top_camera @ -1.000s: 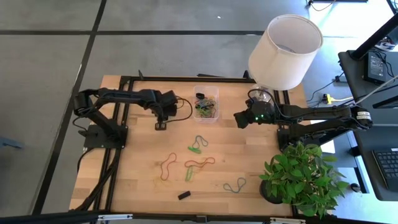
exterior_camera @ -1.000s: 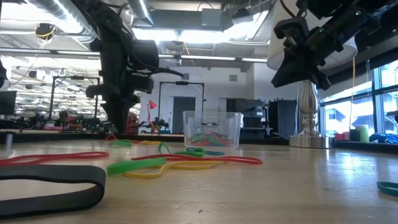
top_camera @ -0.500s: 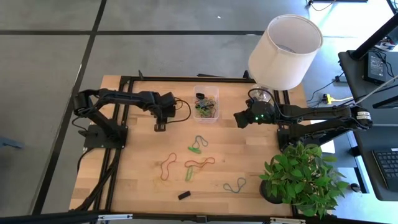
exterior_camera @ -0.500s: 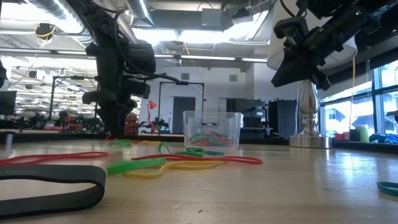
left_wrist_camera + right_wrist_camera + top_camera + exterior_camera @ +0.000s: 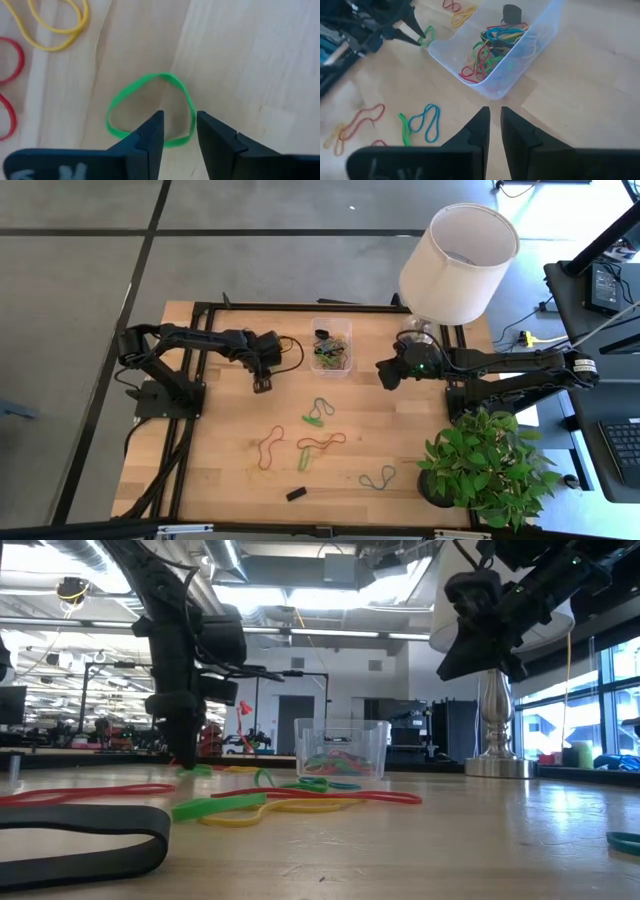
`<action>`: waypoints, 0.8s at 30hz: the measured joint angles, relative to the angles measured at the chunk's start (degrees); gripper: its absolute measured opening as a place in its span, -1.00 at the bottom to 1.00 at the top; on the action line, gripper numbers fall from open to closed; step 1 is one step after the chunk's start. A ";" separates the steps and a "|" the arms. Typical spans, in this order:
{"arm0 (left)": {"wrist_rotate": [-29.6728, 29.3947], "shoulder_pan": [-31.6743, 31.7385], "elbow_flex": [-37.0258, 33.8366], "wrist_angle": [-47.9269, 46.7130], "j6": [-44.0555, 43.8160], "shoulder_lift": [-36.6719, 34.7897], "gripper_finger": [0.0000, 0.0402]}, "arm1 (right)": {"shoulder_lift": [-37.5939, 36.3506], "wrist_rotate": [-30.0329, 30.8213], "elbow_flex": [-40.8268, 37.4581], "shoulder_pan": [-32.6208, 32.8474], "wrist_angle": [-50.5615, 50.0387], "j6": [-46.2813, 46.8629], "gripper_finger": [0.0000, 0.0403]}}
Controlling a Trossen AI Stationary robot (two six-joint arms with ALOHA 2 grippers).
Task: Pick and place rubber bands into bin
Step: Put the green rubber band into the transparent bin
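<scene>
A white lampshade (image 5: 459, 263), a potted plant (image 5: 485, 465) and a black rubber band.

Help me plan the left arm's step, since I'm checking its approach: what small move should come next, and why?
Probably lower a little and close on the green rubber band. The left hand sits low over the table beside the bin, fingers apart, straddling the near edge of that loop, which lies flat and ungripped. The right hand waits on the bin's other side.
</scene>
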 joint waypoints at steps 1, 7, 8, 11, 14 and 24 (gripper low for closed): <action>0.01 0.00 0.00 0.19 0.37 0.00 -0.48 | 0.00 -0.04 0.00 0.00 -0.02 -0.67 -0.75; 0.38 -0.73 0.00 0.31 1.27 0.45 -0.74 | -0.02 -0.34 0.00 0.00 -0.02 -7.29 -0.75; 0.38 -1.01 0.00 0.18 1.07 0.83 -0.79 | 0.00 -0.79 0.00 0.00 -0.02 -8.64 -0.75; -0.57 -2.06 0.21 0.19 -0.61 2.23 -0.94 | 0.00 -2.20 0.00 0.00 -0.11 -12.85 -0.75; -1.68 -3.11 0.26 0.07 -1.18 3.04 -0.98 | 0.00 -3.32 0.00 0.02 -0.15 -15.73 -0.75; -3.07 -8.07 10.25 -2.06 -11.64 -0.16 -0.99 | -0.02 -6.41 0.00 0.00 -0.70 -20.82 -0.75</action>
